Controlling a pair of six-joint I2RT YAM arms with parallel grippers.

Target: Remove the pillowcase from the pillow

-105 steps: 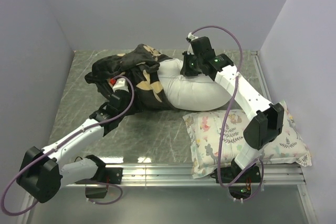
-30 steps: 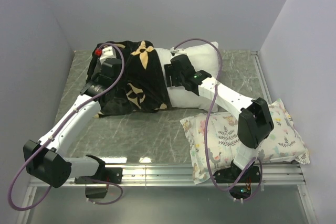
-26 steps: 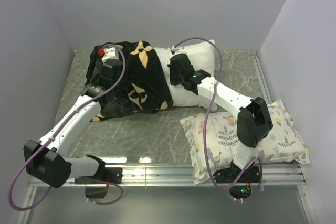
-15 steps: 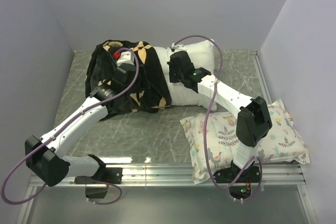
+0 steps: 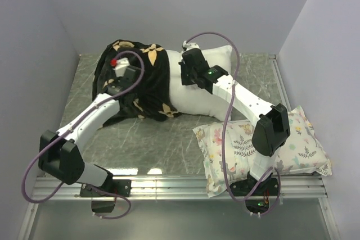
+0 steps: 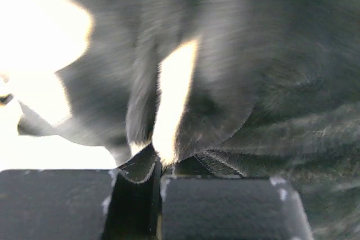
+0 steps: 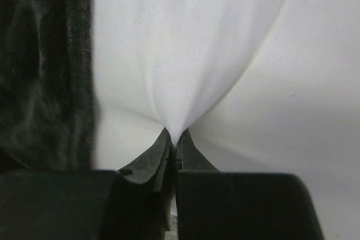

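The black plush pillowcase (image 5: pixel 143 82) with tan flower motifs covers the left end of the plain white pillow (image 5: pixel 216 63) at the back of the table. My left gripper (image 5: pixel 128 78) is shut on a fold of the pillowcase (image 6: pixel 236 82), black pile and a tan patch bunching at its tips (image 6: pixel 160 158). My right gripper (image 5: pixel 189 70) is shut on a pinch of the pillow's white fabric (image 7: pixel 225 54), which puckers up from the tips (image 7: pixel 173 141). The pillowcase edge (image 7: pixel 45 71) lies just left of that pinch.
A smaller white pillow (image 5: pixel 292 144) with pastel animal-and-plant print lies at the front right beside the right arm's base. Grey walls close in left, back and right. A metal rail (image 5: pixel 180 184) runs along the near edge of the marbled table (image 5: pixel 163 144).
The left gripper let go at the pillowcase's far left, moved right and closed on a fold nearer the middle. The right gripper closed on the white pillow and shifted slightly toward the back.
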